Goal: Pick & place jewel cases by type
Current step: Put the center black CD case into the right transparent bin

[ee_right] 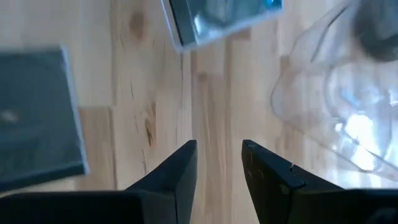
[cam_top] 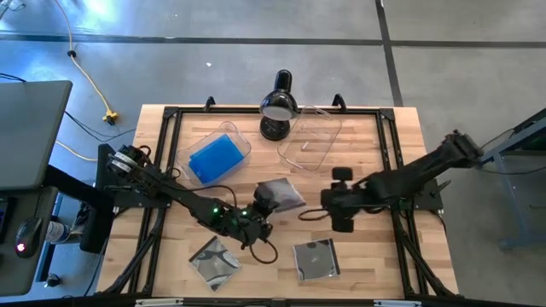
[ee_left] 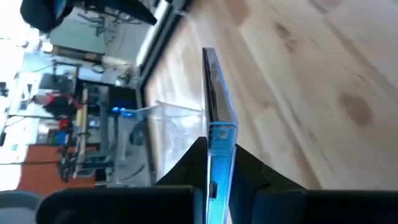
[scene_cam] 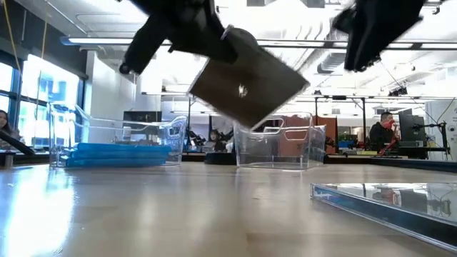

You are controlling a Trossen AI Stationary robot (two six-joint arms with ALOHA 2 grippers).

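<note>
The blue thin square plastic jewel cases [cam_top: 212, 159] already lie stacked in the clear plastic tub [cam_top: 237, 136] at about ten o'clock on the wooden counter [cam_top: 375, 264]. The second clear tub [cam_top: 328, 124] at twelve o'clock looks empty. The left gripper [cam_top: 266, 203] clamps one clear dark grey jewel case [cam_top: 281, 194], lifted and tilted near centre. Two more clear cases, one [cam_top: 214, 261] at seven o'clock and one [cam_top: 316, 258] at five, await sorting. The right gripper [ee_right: 219, 163] hovers released at three o'clock.

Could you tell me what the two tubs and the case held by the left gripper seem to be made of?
Both tubs look like clear glossy plastic: the tabletop shows through their walls. The lifted jewel case, pinched in the left gripper, looks like rigid plastic, its flat face dark grey and its edge see-through.
</note>
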